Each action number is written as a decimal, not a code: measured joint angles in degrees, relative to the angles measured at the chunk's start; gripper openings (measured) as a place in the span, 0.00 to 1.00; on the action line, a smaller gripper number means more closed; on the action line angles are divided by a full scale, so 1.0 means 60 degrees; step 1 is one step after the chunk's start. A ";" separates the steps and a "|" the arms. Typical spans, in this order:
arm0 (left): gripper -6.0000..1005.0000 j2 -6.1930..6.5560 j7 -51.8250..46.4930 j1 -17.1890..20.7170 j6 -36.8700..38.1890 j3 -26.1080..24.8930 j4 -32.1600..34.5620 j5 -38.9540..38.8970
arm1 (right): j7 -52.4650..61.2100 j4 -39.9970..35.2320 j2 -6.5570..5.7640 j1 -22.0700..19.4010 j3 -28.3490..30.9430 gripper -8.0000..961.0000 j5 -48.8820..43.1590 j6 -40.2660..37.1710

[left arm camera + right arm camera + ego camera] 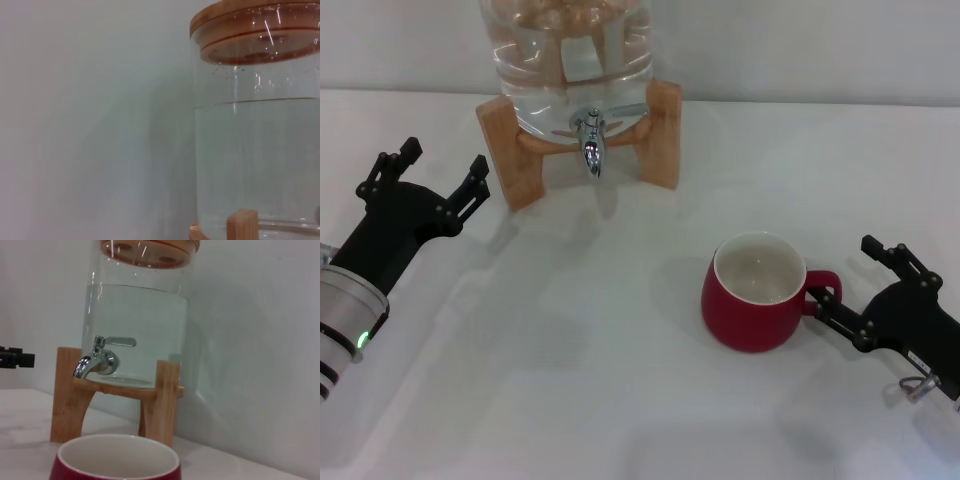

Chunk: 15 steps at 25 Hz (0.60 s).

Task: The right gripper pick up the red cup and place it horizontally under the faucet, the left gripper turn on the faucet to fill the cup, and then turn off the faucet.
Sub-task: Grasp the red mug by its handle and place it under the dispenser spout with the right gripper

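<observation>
Red cup (757,304): I saw it standing upright on the white table (570,380), right of centre, cream inside facing up, loop handle turned toward my right arm. It sat well in front of the faucet and off to its right, not under the spout. In the right wrist view only its rim (116,458) showed, low in front of the stand.

Right gripper (848,292): I had it low at the table's right edge, prongs spread, one on either side of the handle; I could not tell if either touched it. The cup was not lifted.

Left gripper (438,172): I held it at the left, prongs spread and holding nothing, pointed toward the stand's left leg and just short of it.

Faucet (590,137): chrome, spout pointing down, set in the clear water jug (565,60); its lever (119,341) lay level. I saw no water running.

Wooden stand (510,150): it carried the jug at the back of the table.

Jug lid (255,27): wooden, above the waterline.
</observation>
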 joint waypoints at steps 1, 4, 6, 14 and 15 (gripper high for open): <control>0.87 0.0000 0.0000 -0.0001 0.0000 0.0000 0.0000 -0.0001 | 0.0000 0.0008 0.0004 0.0005 0.0024 0.86 -0.0001 0.0016; 0.87 0.0000 0.0000 -0.0001 0.0000 0.0000 0.0001 -0.0012 | 0.0000 0.0064 0.0007 0.0017 0.0084 0.86 0.0000 0.0076; 0.87 0.0000 0.0000 -0.0001 -0.0001 0.0000 0.0000 -0.0013 | 0.0000 0.0085 0.0008 0.0019 0.0144 0.86 -0.0001 0.0122; 0.87 0.0001 0.0000 -0.0001 0.0000 0.0000 0.0000 -0.0015 | 0.0000 0.0097 0.0006 0.0024 0.0292 0.86 0.0002 0.0210; 0.87 0.0001 0.0000 -0.0001 0.0000 0.0000 0.0000 -0.0015 | 0.0000 0.0100 0.0007 0.0024 0.0300 0.86 0.0002 0.0219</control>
